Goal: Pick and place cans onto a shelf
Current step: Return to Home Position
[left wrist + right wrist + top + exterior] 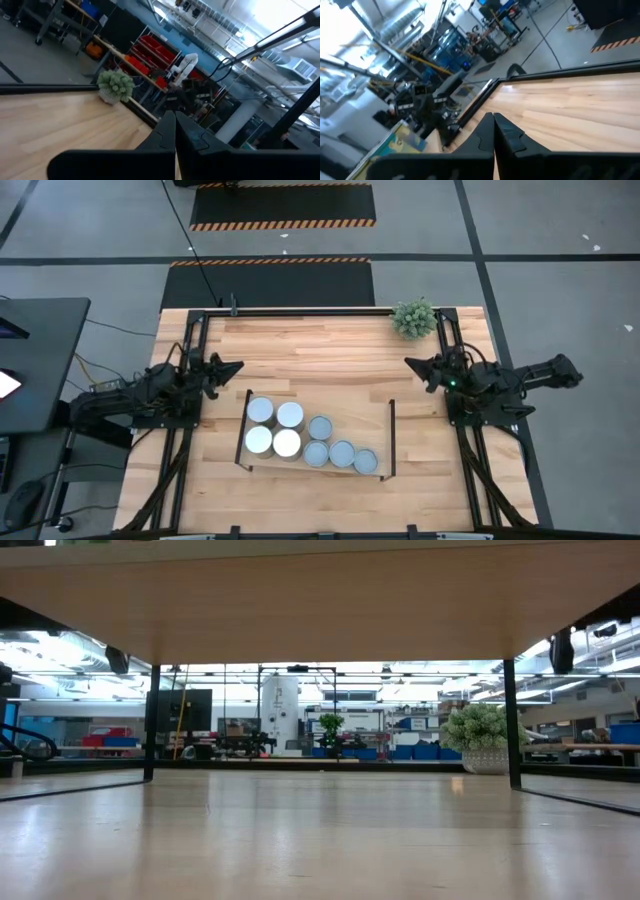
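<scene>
My left claw [236, 367] and right claw [410, 363] pinched together, empty. Cans [287, 442] on shelf [350, 415]: stiff, slick, likely hefty; I'd grip sidewalls.

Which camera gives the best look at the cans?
The high view: the cans all stand on the shelf, tops plainly visible. The low view shows only the shelf's underside; neither wrist view shows any can.

Eight cans [287, 443] on one shelf [360, 425] near the front edge of the tabletop [300, 350]: four pale cans [260, 411], four bluish-grey cans [342, 452]. One small plant [414, 317] at the back right corner. Two arms: left arm [140, 395], right arm [500, 380], one per side edge.
</scene>
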